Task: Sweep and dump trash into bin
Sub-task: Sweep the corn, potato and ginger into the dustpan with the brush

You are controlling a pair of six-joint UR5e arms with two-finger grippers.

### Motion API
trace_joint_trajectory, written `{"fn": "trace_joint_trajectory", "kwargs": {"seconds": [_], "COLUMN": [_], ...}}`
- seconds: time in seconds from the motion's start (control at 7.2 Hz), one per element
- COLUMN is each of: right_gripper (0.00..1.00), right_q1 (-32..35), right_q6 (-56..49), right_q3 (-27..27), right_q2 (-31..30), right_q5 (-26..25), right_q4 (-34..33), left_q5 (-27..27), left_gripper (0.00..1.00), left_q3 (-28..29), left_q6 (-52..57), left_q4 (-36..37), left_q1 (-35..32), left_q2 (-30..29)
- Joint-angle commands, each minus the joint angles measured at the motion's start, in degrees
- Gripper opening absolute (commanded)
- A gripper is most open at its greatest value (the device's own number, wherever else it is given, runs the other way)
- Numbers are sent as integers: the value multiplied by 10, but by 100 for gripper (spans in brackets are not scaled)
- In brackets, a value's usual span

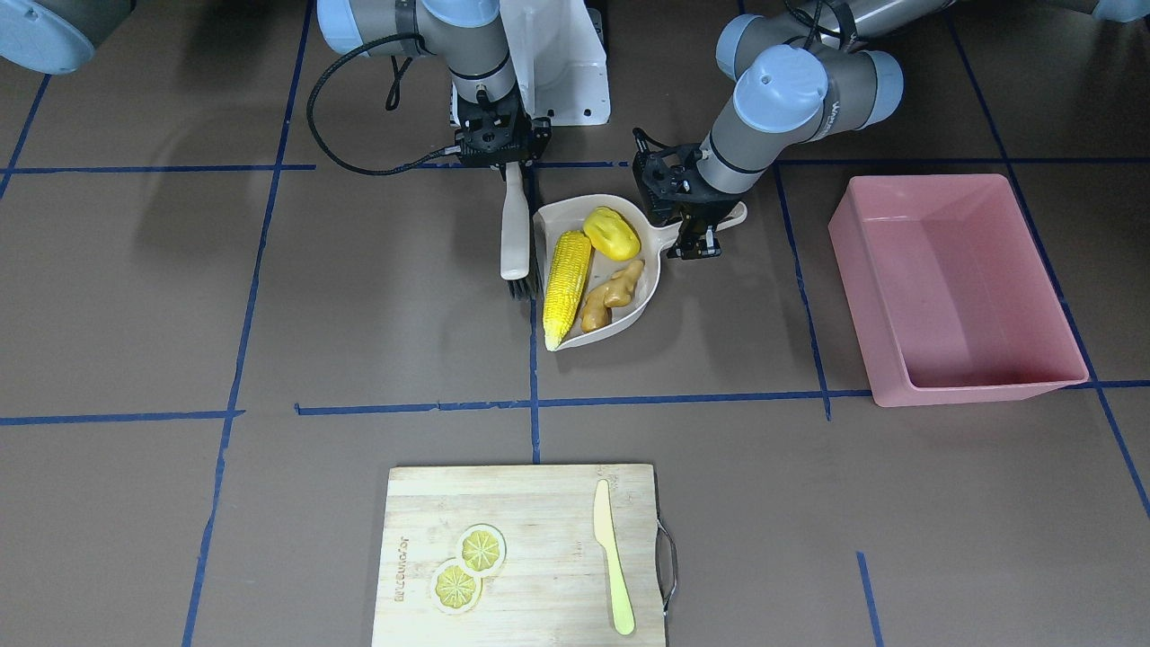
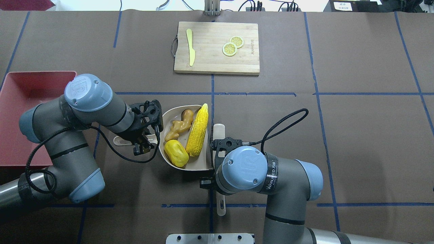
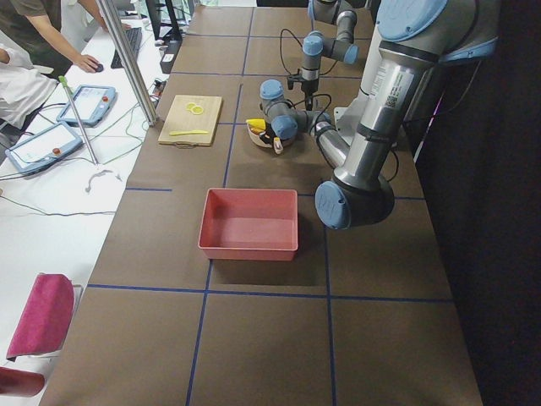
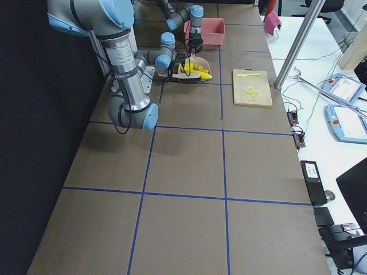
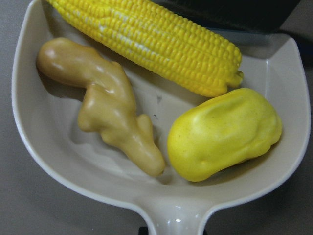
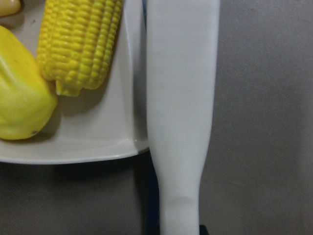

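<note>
The corn cob (image 1: 568, 283), the lumpy yellow vegetable (image 1: 611, 232) and the ginger root (image 1: 614, 292) all lie inside a beige dustpan (image 1: 651, 270) at the table's middle. My left gripper (image 1: 696, 235) is shut on the dustpan's handle. The left wrist view shows the corn cob (image 5: 151, 41), the ginger root (image 5: 110, 105) and the yellow vegetable (image 5: 225, 134) in the pan (image 5: 161, 100). My right gripper (image 1: 512, 166) is shut on a white brush (image 1: 514, 234), which stands beside the pan's edge (image 6: 98, 142). The pink bin (image 1: 952, 288) stands empty on my left, apart from the pan.
A wooden cutting board (image 1: 530, 557) lies at the far side with two lemon slices (image 1: 467, 566) and a pale yellow knife (image 1: 613, 557). Blue tape lines cross the brown table. My left arm's elbow (image 2: 88, 91) hangs near the bin (image 2: 20, 112).
</note>
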Motion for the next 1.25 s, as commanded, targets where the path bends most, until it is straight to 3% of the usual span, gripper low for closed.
{"fn": "trace_joint_trajectory", "kwargs": {"seconds": [0.0,0.42,0.97,1.11], "right_gripper": [0,0,0,0], "right_q1": [0,9,55,62], "right_q6": [0,-17,-100,-105], "right_q3": [1,60,58,59], "right_q2": [-1,-2,-20,-21], "right_q5": [0,2,28,29], "right_q4": [-13,-126,-152,-153], "left_q5": [-1,-1,-2,-13], "left_gripper": [0,0,0,0], "left_q3": [-1,-10,-22,-39], "left_q6": [-9,-45,-114,-114], "left_q4": [-1,-24,-145,-147], "left_q1": [0,-4,-25,-45], "left_q2": [0,3,31,43]}}
